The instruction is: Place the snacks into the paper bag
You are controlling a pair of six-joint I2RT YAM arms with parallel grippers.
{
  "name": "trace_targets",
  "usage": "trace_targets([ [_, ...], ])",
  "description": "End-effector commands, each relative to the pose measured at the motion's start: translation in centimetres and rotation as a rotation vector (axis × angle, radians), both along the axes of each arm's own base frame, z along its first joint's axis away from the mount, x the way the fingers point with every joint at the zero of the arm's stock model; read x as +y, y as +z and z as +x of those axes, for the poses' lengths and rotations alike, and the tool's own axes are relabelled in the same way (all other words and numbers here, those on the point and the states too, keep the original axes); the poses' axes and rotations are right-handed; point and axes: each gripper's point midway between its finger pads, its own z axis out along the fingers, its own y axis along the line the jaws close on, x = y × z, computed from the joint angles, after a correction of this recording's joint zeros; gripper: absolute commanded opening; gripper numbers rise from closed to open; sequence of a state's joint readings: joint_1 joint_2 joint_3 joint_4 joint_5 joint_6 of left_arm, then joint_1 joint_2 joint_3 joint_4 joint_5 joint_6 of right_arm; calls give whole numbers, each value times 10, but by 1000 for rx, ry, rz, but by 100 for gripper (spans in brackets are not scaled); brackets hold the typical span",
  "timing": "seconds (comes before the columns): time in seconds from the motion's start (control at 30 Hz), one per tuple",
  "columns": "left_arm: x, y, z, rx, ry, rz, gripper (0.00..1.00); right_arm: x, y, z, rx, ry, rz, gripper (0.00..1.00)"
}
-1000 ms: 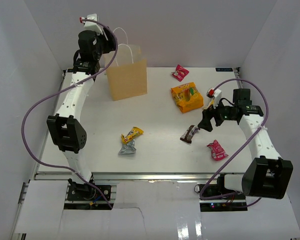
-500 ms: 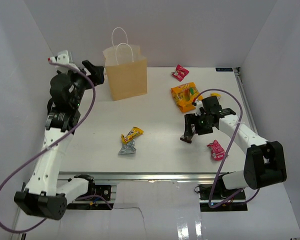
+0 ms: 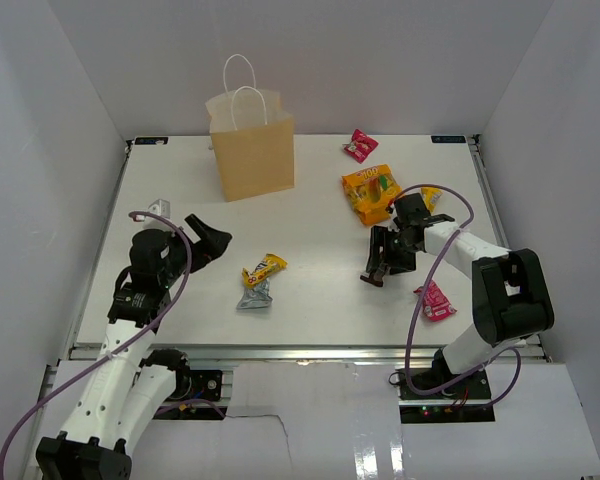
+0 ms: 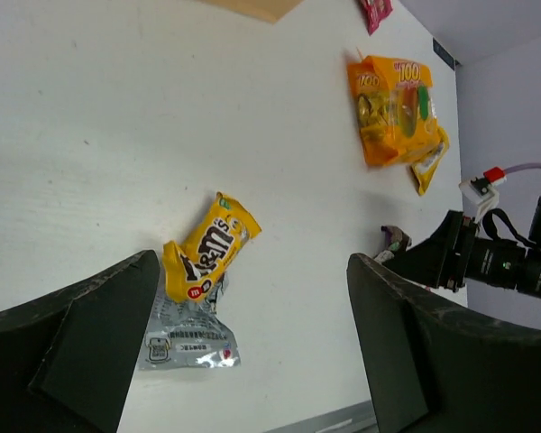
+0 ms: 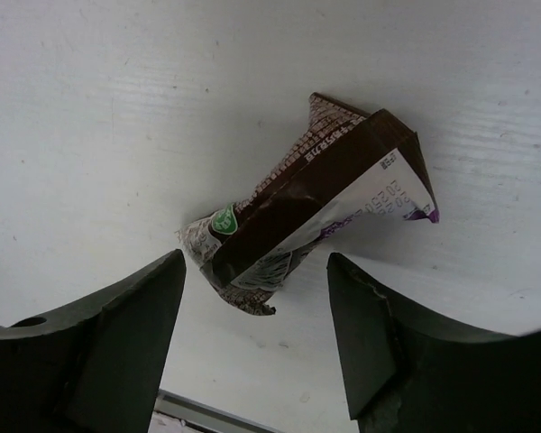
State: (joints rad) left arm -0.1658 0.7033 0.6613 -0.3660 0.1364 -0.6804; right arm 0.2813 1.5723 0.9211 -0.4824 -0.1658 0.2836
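The paper bag (image 3: 252,150) stands upright at the back of the table, handles up. The snacks lie spread on the table. A dark brown bar (image 5: 316,198) lies flat with its near end between the fingers of my right gripper (image 5: 257,271), which is open and not touching it. The top view shows that gripper (image 3: 378,268) low over the bar. My left gripper (image 3: 212,243) is open and empty, left of a yellow packet (image 4: 212,244) that overlaps a silver wrapper (image 4: 185,338). An orange-yellow bag (image 3: 372,195) lies behind the right gripper.
One pink-red packet (image 3: 359,146) lies at the back right, another (image 3: 435,300) near the front right beside the right arm. A small yellow wrapper (image 3: 432,194) sits right of the orange-yellow bag. White walls close in the table on three sides.
My left arm swung down from the paper bag at the back to well above the table's left side, its jaws opening wider. My right gripper moved left onto the brown bar, its jaws narrowing.
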Motion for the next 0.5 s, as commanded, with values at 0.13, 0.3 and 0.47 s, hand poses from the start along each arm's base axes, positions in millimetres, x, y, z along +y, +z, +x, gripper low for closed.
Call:
trace_targets([
  [0.13, -26, -19, -21, 82, -131, -105, 95, -3, 6, 24, -66, -44, 2, 52],
  [0.3, -29, -21, -25, 84, -157, -111, 95, 2, 18, 29, -123, -3, 34, 34],
  [0.47, -33, -23, -32, 81, -191, -118, 97, 6, 31, 37, -187, 74, 45, 22],
])
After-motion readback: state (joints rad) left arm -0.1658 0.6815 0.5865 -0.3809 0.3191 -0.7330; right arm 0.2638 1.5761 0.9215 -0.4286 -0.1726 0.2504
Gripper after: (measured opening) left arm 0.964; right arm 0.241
